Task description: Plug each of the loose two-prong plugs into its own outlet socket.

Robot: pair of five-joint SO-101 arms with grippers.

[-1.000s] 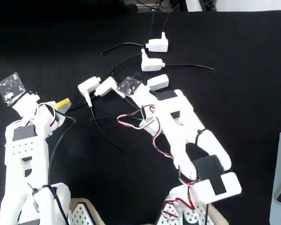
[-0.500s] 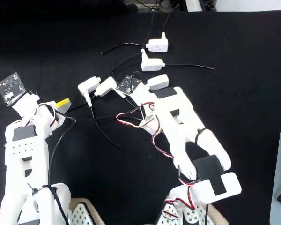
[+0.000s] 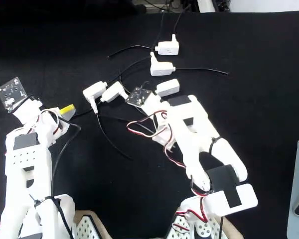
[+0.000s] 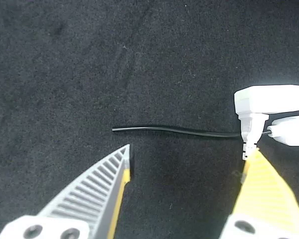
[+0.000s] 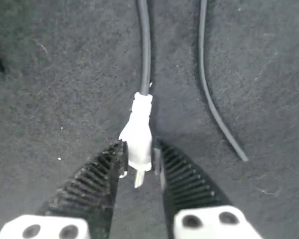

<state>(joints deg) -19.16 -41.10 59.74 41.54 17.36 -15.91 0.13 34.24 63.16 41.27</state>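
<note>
1. Right gripper [image 5: 138,147] pinches the white two-prong plug [image 5: 139,130] between its fingertips, prongs toward the wrist.
2. Likely light, rigid, slick. Its cable [image 5: 145,45] may tug, so hold the flat sides.
3. Left gripper [image 4: 189,152] gapes wide, holding nothing.

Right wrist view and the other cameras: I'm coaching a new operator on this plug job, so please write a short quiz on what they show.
1. True or false: the right gripper is shut on a small white two-prong plug.
2. The left gripper is: A) open above the black table cloth; B) shut on a plug; C) shut on a cable.
3. Fill in: the thin cable leaving the held plug is ____ in colour.
Key: 1 true; 2 A; 3 black.
</note>
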